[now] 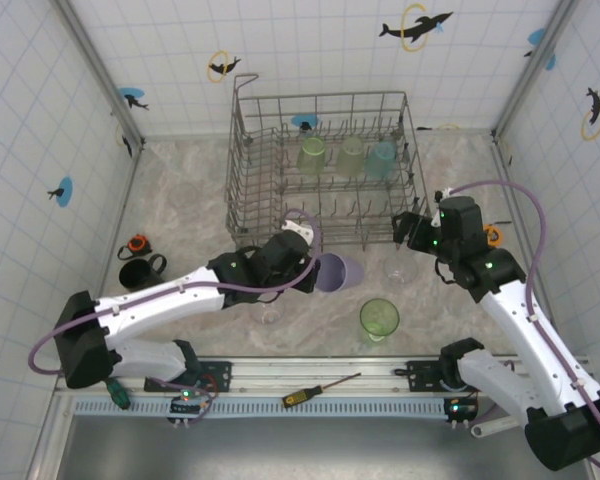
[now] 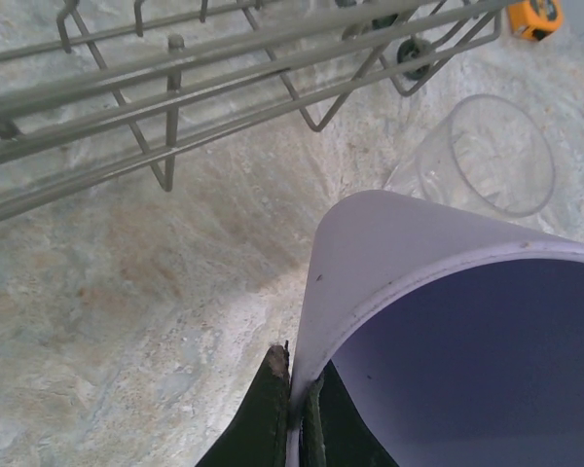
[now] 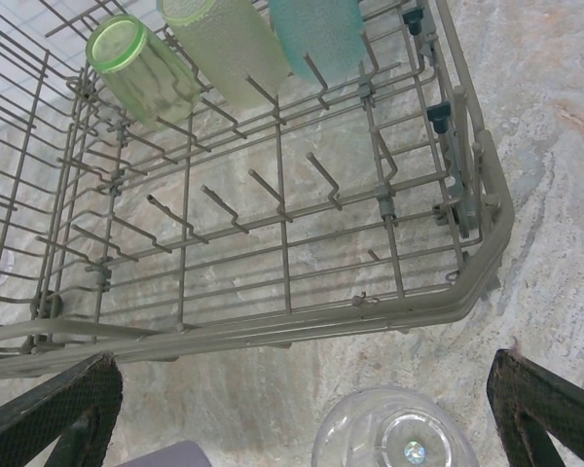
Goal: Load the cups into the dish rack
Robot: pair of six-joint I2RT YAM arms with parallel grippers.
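My left gripper [image 1: 313, 262] [image 2: 297, 375] is shut on the rim of the lavender cup [image 1: 338, 271] [image 2: 448, 292], one finger inside and one outside. The cup is tipped sideways just in front of the dish rack [image 1: 242, 170] [image 2: 175, 88] [image 3: 273, 331]. In the rack's back row, two pale green cups [image 1: 312, 153] [image 1: 351, 155] and a teal cup [image 1: 382, 157] stand upside down. My right gripper [image 1: 408, 232] [image 3: 302, 358] is open above a clear cup [image 1: 400, 270] [image 3: 399, 433] by the rack's near right corner.
On the table stand a green cup [image 1: 379, 319], another clear cup [image 1: 271, 310] and a black mug [image 1: 140, 270]. A screwdriver [image 1: 320, 390] lies on the front rail. Small orange items [image 1: 137, 243] [image 1: 493, 236] sit at each side. Tiled walls enclose the table.
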